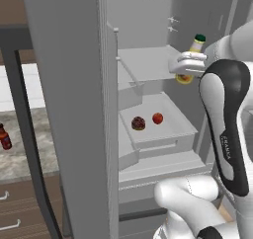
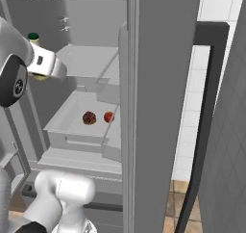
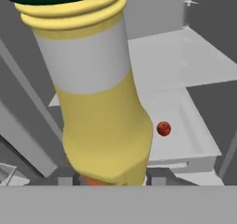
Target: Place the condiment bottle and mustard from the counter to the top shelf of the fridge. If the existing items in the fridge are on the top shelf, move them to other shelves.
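Carrying the mustard [image 1: 191,55] at the mouth of the open fridge [image 1: 74,109], the arm held it level with the front edge of the top shelf [image 1: 146,62], which lay just beyond and to the left of the pincer [image 1: 188,67]. The shelf looked bare, while the two existing items, the dark maroon one [image 1: 138,123] and the red one [image 1: 157,118], sat well below the pincer on a lower shelf [image 1: 170,129]. The pincer was pinching the bottle low on its body, cap up and nearly upright. Doing this step well probably meant carrying the bottle inward over the shelf, lowering until its base touched, then letting go. The condiment bottle [image 1: 4,137] stood far to the left on the worktop [image 1: 24,154].
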